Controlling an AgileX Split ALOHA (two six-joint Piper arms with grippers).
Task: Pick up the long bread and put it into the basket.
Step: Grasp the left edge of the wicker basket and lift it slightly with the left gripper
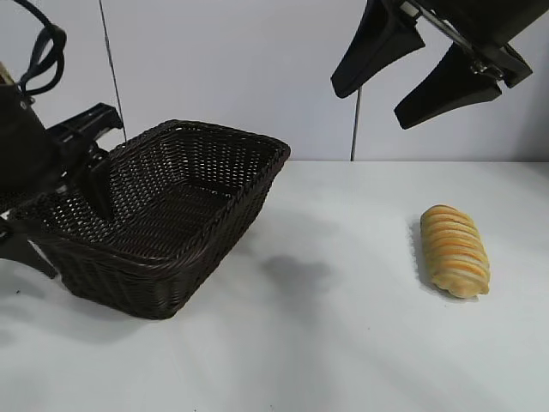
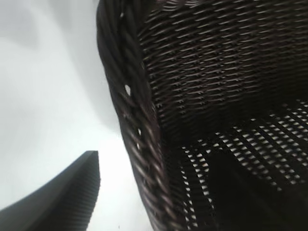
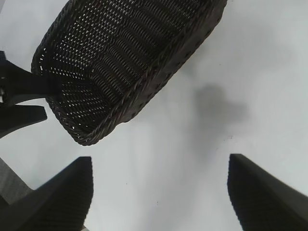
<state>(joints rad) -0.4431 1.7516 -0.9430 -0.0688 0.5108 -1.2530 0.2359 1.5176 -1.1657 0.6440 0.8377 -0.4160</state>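
With the left gripper (image 1: 81,184) straddling the basket (image 1: 257,176) rim near the desk's left edge, open, a pull could tip it (the right gripper (image 1: 412,73) hangs open too, well above the long bread (image 1: 455,251)).

left tool (image 1: 81,184) low, jaws apart — right tool (image 1: 416,73) raised, agape

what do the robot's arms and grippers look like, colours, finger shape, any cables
Both are matte black. The right gripper has two broad, tapering fingers with finely ribbed pads. The left gripper is black too, with a looped black cable above its arm.
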